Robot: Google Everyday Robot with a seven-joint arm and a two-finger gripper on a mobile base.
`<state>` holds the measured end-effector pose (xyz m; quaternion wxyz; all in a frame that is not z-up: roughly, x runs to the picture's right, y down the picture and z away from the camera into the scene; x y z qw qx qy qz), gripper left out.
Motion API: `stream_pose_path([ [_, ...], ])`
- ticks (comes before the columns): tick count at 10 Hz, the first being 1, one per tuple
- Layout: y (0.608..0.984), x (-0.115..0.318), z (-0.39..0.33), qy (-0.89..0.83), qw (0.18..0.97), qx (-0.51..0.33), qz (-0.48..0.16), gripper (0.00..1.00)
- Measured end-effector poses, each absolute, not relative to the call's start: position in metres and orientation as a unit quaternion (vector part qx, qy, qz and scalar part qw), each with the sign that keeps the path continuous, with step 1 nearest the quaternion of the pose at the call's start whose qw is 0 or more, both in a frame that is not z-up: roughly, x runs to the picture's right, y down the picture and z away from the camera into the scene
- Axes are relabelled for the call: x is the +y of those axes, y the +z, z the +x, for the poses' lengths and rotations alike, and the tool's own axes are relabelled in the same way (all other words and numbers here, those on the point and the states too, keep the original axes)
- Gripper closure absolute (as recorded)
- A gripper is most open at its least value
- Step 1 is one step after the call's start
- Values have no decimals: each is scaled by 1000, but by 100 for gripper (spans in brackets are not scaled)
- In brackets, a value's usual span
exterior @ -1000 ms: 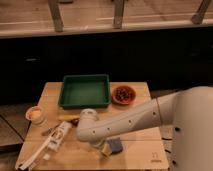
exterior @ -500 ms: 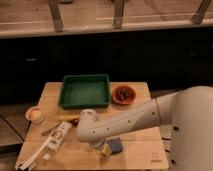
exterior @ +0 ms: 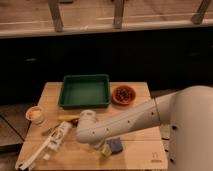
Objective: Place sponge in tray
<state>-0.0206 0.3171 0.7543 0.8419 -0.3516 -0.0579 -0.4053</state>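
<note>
The sponge (exterior: 115, 145), blue-grey with a yellowish layer on its left side, lies flat on the wooden table near the front edge. My white arm reaches in from the right, and the gripper (exterior: 101, 143) at its end sits low over the table, right against the sponge's left side and mostly hidden by the arm. The dark green tray (exterior: 85, 91) stands at the back of the table, beyond the arm, with nothing visible inside it.
A round reddish-brown bowl (exterior: 124, 94) holding dark bits stands right of the tray. A small pale cup (exterior: 35, 114) is at the left edge. A white elongated tool (exterior: 50, 144) lies front left, and a small dark object (exterior: 73, 121) near the arm's end.
</note>
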Motion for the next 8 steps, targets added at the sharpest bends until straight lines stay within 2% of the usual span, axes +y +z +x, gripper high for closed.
stream_pose_path([
  [4,756,320,-22,-410,839,-58,-352,33],
  [7,757,315,-14,-387,849,-54,-356,20],
  [8,756,312,-8,-372,855,-50,-358,20],
])
